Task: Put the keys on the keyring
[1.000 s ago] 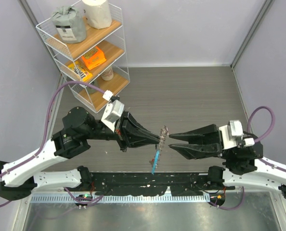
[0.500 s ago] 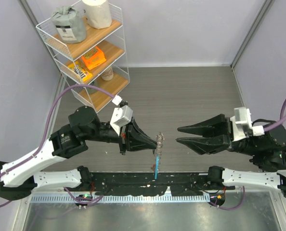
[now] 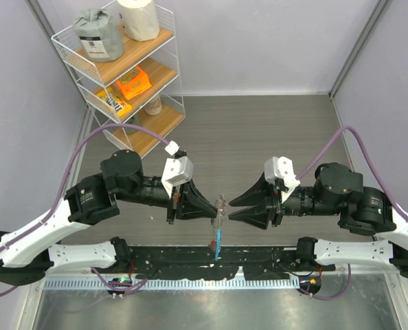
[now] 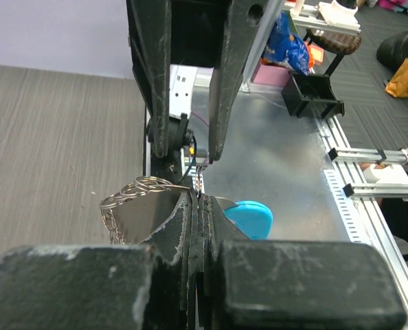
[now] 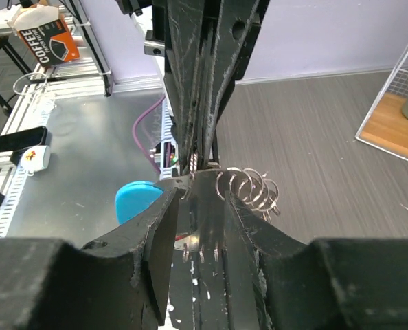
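Holding the load in the air over the near edge of the table (image 3: 273,130), the left gripper (image 3: 211,209) is clenched, its two fingers pressed flat together on the keyring (image 5: 248,187). The ring's thin silvery loops stick out just beside the fingertips. The keys (image 4: 132,212) fan out as a flat silvery bunch on one side of the closed fingers. The blue tag (image 4: 251,218) sits on the other side and, in the top view, hangs straight down below the bunch. The right gripper (image 3: 231,210) faces the left one tip to tip, jaws parted, with both fingertips still just short of the ring end. Its pads do not touch metal yet. The red tag is only just made out. A white wire shelf rack (image 3: 121,75) stands at the far left corner, well apart from both arms.
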{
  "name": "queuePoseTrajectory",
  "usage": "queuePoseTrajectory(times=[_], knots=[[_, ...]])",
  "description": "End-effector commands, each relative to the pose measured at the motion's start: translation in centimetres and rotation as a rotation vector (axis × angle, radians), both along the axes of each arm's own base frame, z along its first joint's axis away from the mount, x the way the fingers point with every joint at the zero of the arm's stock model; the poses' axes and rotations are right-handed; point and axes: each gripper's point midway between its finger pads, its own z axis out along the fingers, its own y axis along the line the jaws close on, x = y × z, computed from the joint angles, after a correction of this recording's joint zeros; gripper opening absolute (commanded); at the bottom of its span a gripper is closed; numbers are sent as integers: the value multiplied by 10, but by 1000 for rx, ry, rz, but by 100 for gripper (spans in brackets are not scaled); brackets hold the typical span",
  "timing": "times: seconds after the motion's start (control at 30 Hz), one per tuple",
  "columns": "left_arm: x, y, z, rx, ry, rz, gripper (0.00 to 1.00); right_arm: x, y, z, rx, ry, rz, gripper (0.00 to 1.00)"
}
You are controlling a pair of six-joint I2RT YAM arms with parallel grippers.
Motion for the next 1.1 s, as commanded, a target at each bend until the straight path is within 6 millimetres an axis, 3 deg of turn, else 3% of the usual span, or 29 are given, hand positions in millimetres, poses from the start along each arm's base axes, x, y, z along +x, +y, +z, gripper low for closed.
queuePoseTrajectory(times=[0.0, 0.7, 0.83, 0.97, 1.07], knots=[[-4, 4, 6, 4, -21, -24, 0, -11, -1, 10, 30, 25, 49, 39], [-5, 1, -1, 37, -7, -40, 0, -9, 22, -4, -25, 54, 75, 36], [-5, 1, -2, 41, -5, -41, 0, -10, 23, -6, -31, 55, 84, 28], [-4, 2, -2, 42, -6, -31, 0, -11, 24, -8, -43, 60, 91, 6], [-3, 2, -2, 42, -5, -28, 0, -11, 25, -7, -31, 51, 94, 6]])
